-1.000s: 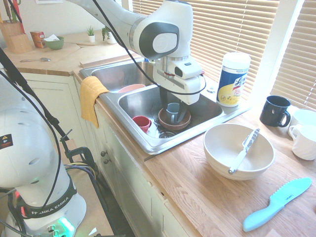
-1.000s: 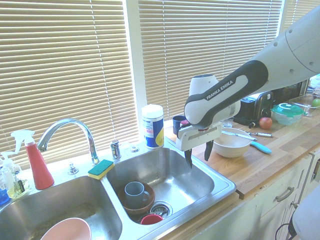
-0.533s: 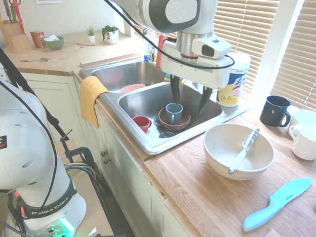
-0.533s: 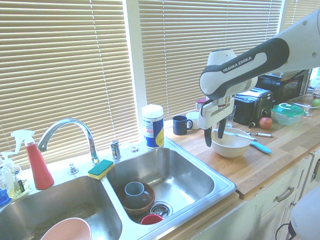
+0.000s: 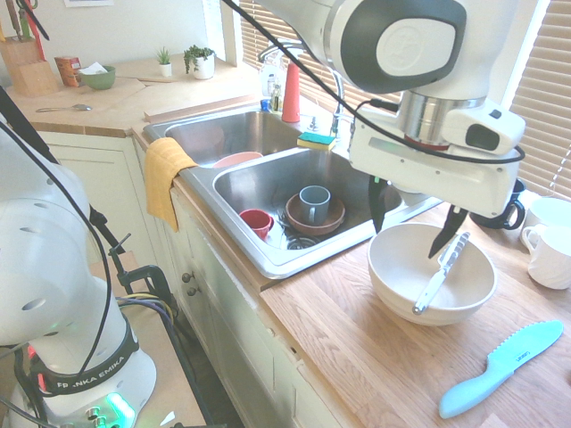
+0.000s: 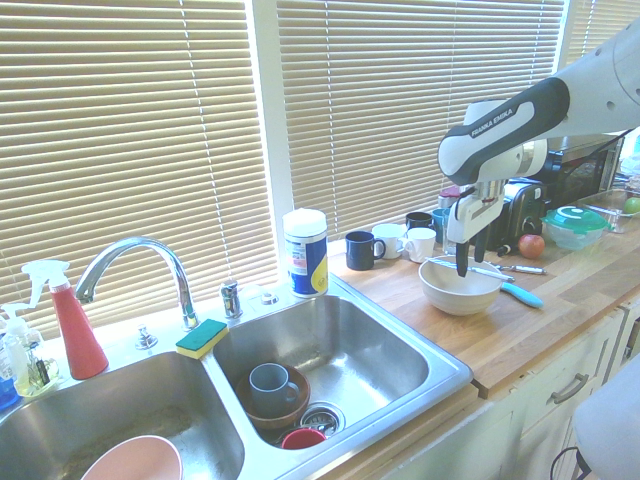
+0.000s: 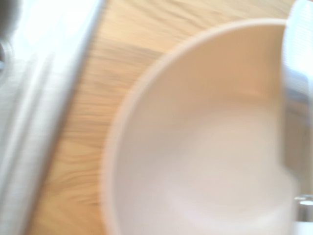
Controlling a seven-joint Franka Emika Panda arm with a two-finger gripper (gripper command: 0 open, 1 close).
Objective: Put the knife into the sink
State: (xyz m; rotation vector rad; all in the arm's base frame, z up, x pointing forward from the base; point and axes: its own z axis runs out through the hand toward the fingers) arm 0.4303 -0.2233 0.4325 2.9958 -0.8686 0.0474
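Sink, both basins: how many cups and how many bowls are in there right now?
Cups: 2 (grey-blue cup, red cup)
Bowls: 2 (brown bowl, pink bowl)
Total: 4

Open tool [image 5: 416, 219] above bowl [image 5: 393, 272], knife [image 5: 440, 272] inside

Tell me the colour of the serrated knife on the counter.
Light blue serrated knife, clearest in the first exterior view.

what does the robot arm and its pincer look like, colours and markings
The arm is glossy white with rounded joint housings and dark grey oval caps. A dark band in the second exterior view carries white FRANKA EMIKA lettering. Black cables run along its links. The pincer is a white boxy block with two slim, tapering black fingers.
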